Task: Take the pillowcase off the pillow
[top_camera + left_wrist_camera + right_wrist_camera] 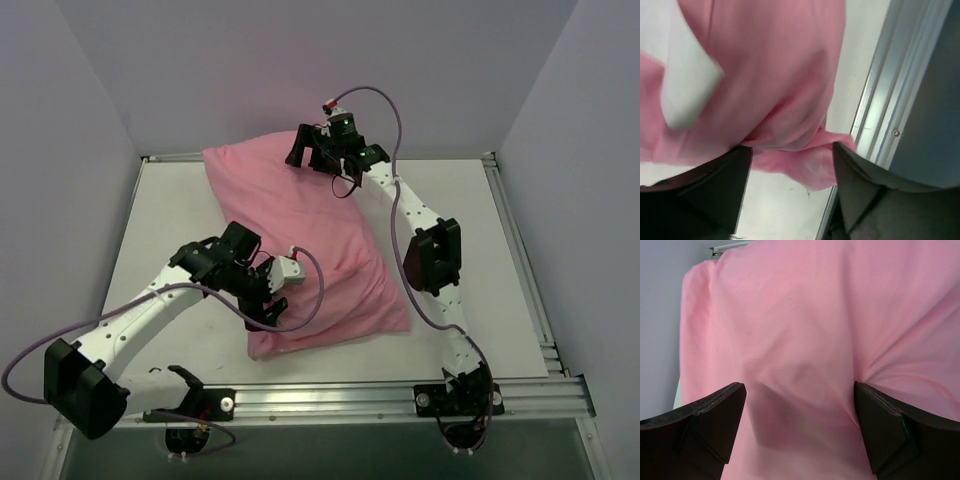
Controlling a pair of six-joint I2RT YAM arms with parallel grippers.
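Note:
The pink pillowcase lies stuffed and slanted across the table, from the back left to the front middle. The pillow is hidden inside it. My left gripper is open at the near left corner of the pillowcase. In the left wrist view its fingers stand wide apart, with a pink fabric corner hanging between them. My right gripper is open at the far top edge. In the right wrist view its fingers straddle a raised fold of pillowcase.
An aluminium rail runs along the near table edge and shows beside the left gripper. Another rail lines the right side. Grey walls close in the back and sides. A blurred white patch shows at the upper left of the left wrist view.

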